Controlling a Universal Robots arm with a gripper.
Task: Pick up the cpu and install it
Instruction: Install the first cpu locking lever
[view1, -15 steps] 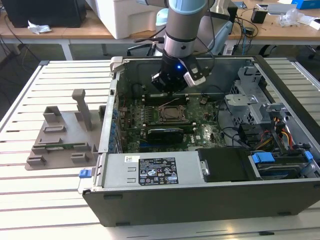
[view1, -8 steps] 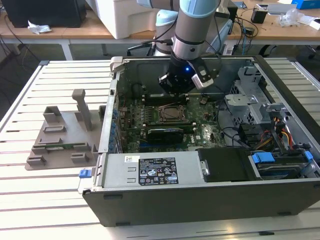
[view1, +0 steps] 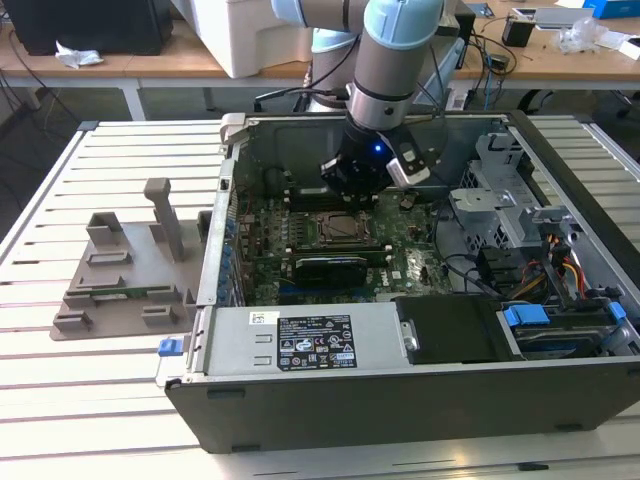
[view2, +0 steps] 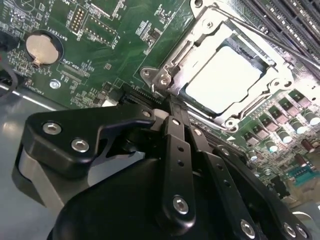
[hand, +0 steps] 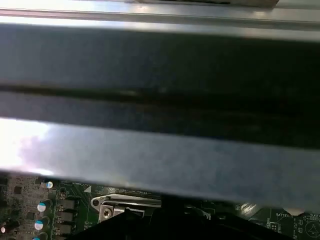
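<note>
CPU seated, gripper above socket

The gripper (view2: 176, 107) (fingers pressed together, empty) hovers beside the cpu (view2: 226, 76); check it lies flat in the socket frame (view2: 200, 30).

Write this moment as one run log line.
gripper: shut, empty | cpu: seated in socket | arm: above motherboard

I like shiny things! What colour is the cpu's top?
Pale silvery grey, seen best in the second wrist view: the cpu.

Even, bright room light fills the exterior view. In the second wrist view the cpu (view2: 223, 80) glares white at 1 o'clock, the near black pincer (view2: 175, 117) soft. The first wrist view is smeared, with a bright bloom at 9 o'clock.
</note>
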